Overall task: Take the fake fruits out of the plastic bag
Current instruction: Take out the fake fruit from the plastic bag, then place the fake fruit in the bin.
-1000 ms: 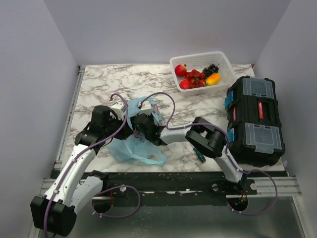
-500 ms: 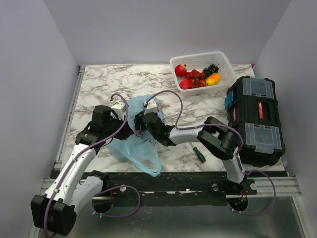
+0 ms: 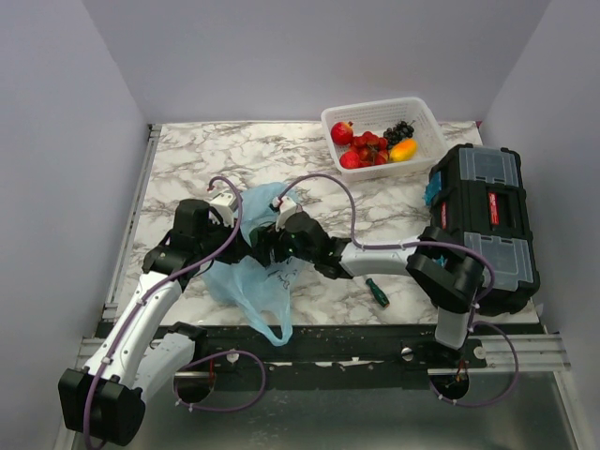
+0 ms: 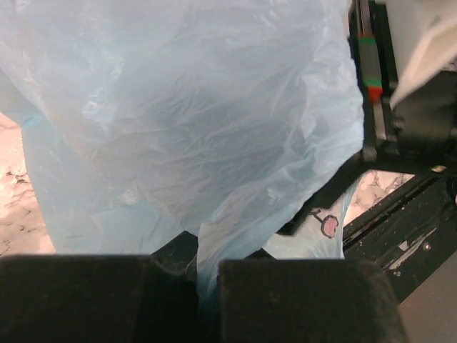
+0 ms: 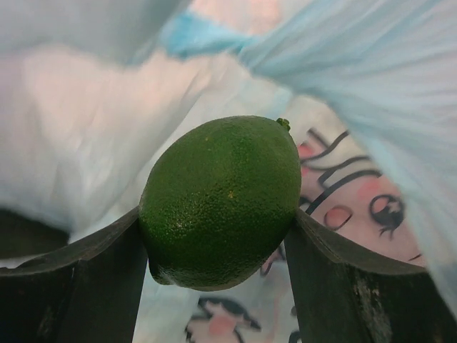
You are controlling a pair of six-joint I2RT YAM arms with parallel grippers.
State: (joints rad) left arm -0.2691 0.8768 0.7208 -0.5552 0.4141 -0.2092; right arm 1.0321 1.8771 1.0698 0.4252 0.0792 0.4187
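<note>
While the left gripper (image 4: 207,286) stays pinched on the plastic bag (image 3: 246,281) by the desk's near edge, the right arm has stretched out low and its gripper (image 5: 218,239) now clamps the green lime (image 5: 221,200), apparently still inside the film, ready to lift out.

Top cam overlooks whole table (image 3: 202,159); both wrist cams close-up on plastic bag (image 3: 246,283).

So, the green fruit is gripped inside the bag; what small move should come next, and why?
Probably draw the right arm back, out of the bag, jaws shut: they clamp the lime from both sides, bag film surrounds it, and the left jaws pinch the bag.
</note>
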